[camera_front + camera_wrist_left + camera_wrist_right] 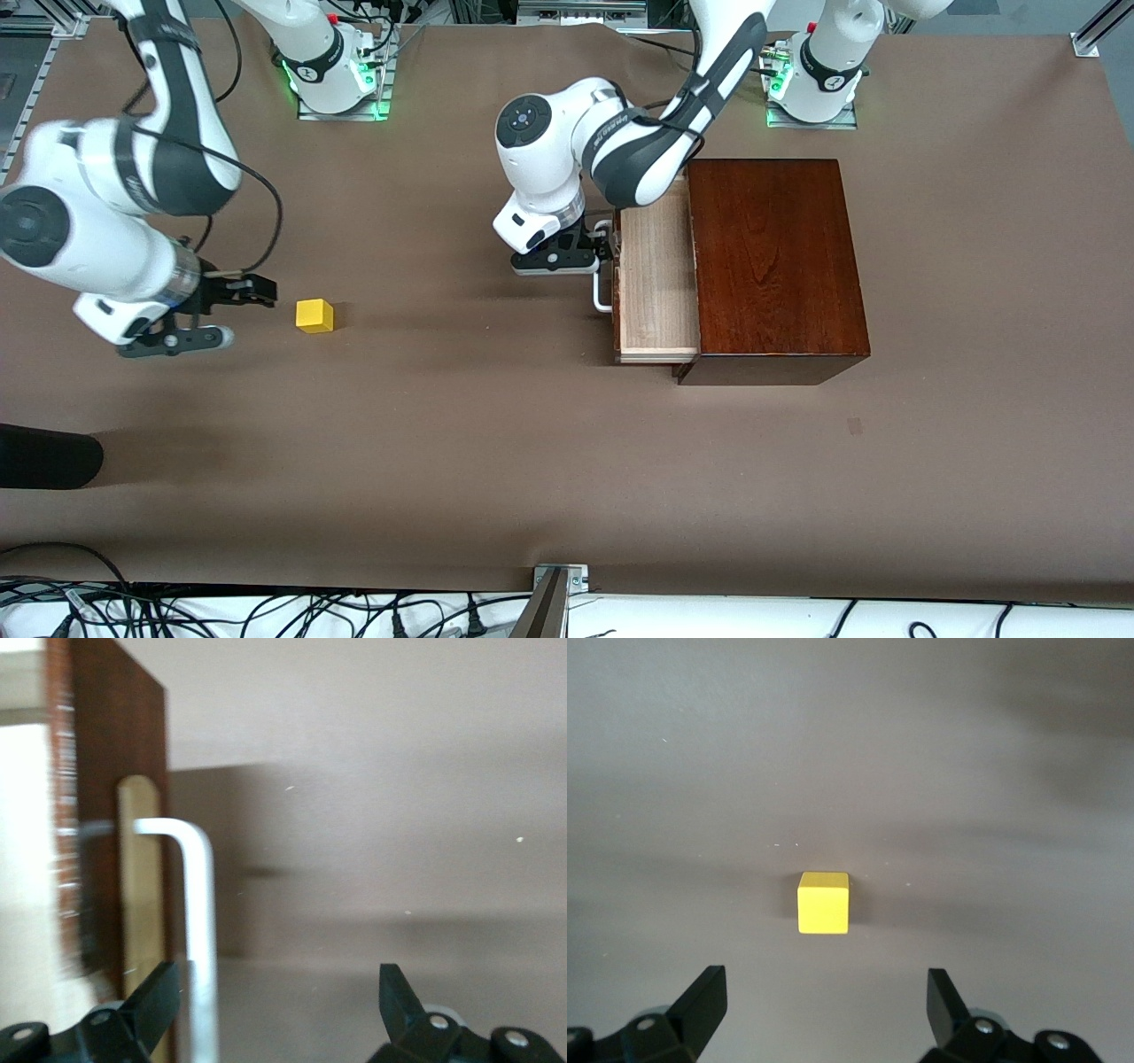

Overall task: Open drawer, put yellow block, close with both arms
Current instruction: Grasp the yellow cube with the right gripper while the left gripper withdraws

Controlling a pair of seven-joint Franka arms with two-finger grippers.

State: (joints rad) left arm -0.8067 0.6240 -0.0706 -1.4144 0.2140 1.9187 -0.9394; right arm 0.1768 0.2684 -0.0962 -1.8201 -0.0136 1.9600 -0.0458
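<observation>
While the left hand (595, 255), open, moves by the drawer (656, 283) handle, the yellow block (314, 315) lies just ahead of the open, empty right hand (232, 312).

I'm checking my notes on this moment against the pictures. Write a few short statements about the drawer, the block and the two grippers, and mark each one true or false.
1. The drawer is pulled partly out of the wooden box. True.
2. The yellow block lies in the drawer. False: it sits on the table, toward the right arm's end.
3. The right gripper is open, with the block just ahead of its fingers. True.
4. The left gripper is shut on the handle. False: its fingers are spread open at the handle.
5. The drawer tray holds nothing in its visible part. True.
</observation>
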